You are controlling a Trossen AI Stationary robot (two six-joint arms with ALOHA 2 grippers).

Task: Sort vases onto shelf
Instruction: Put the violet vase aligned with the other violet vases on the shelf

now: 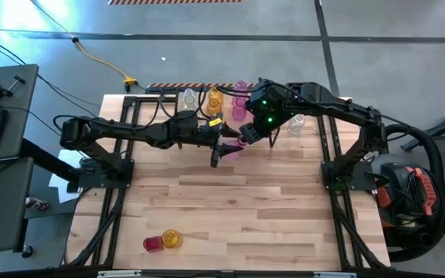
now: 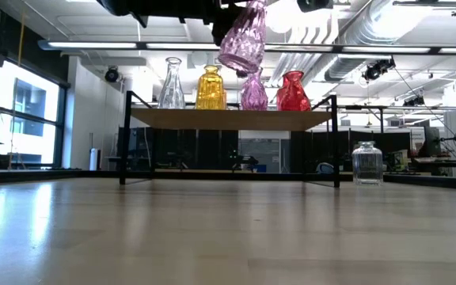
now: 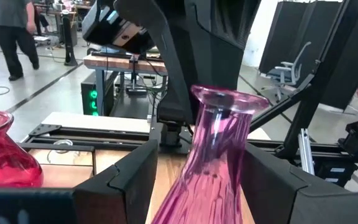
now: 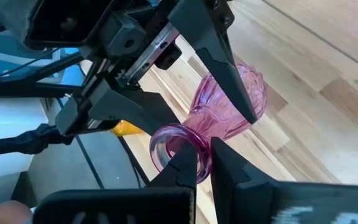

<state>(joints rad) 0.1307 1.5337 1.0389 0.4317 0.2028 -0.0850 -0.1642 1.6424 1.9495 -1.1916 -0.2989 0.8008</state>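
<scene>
A pink ribbed vase [image 2: 244, 39] hangs tilted in the air in front of the shelf [image 2: 228, 119], held by both grippers. My left gripper [image 3: 201, 186] is shut on its body, and my right gripper [image 4: 204, 168] is shut on its rim. On the shelf's wooden top stand a clear vase [image 2: 172, 85], a yellow vase [image 2: 210, 89], a pink vase [image 2: 253, 93] and a red vase [image 2: 293, 93], each on its base. In the high view both grippers meet at the pink vase [image 1: 234, 147] near the table's far middle. My left gripper pinches the pink vase's wide body [image 3: 185, 193] between its two fingers [image 3: 129, 180], which lie along the vase; the neck points away from the wrist. The vase is lifted clear and tilted. My right gripper pinches the vase's mouth rim [image 4: 199, 158] at the tips of its fingers [image 4: 182, 171]. One finger seems to be inside the mouth and one outside.
A clear glass jar [image 2: 366, 162] stands on the table to the right of the shelf. A yellow vase [image 1: 172, 239] and a red vase [image 1: 153, 244] lie near the table's near edge, left of centre. A person walks in the room beyond.
</scene>
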